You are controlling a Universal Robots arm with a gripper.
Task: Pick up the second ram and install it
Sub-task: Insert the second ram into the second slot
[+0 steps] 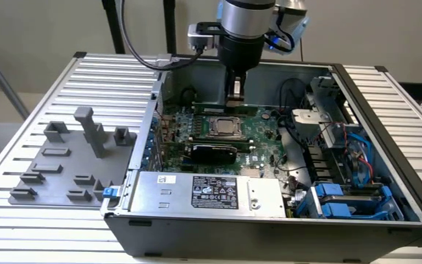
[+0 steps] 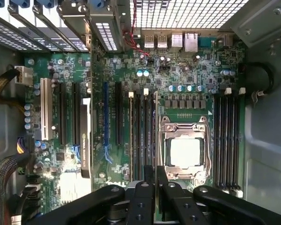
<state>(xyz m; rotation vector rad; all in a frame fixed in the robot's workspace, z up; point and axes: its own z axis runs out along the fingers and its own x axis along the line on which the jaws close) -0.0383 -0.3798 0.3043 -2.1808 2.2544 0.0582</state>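
Item: the second ram [image 2: 155, 131], a slim strip seen edge-on from the wrist view, where it shows as a thin pale line. Holder: gripper [image 2: 155, 171], jaws closed on the strip's two flat faces, one finger on either side. Location: inside the open computer case [image 1: 387, 104] on the table [image 1: 42, 82], low over the motherboard [image 2: 192, 75], in the narrow lane between the CPU socket [image 2: 185, 150] and the bank of memory slots [image 2: 141, 136] beside it. Orientation: long axis parallel with those slots, lying straight out from the jaws. In the exterior view the gripper [image 1: 234, 98] stands upright at the far edge of the board. Seating: still held several centimeters above a slot next to the socket. It has not entered yet. Gray fixture [image 1: 72, 159]: on the table, well apart.
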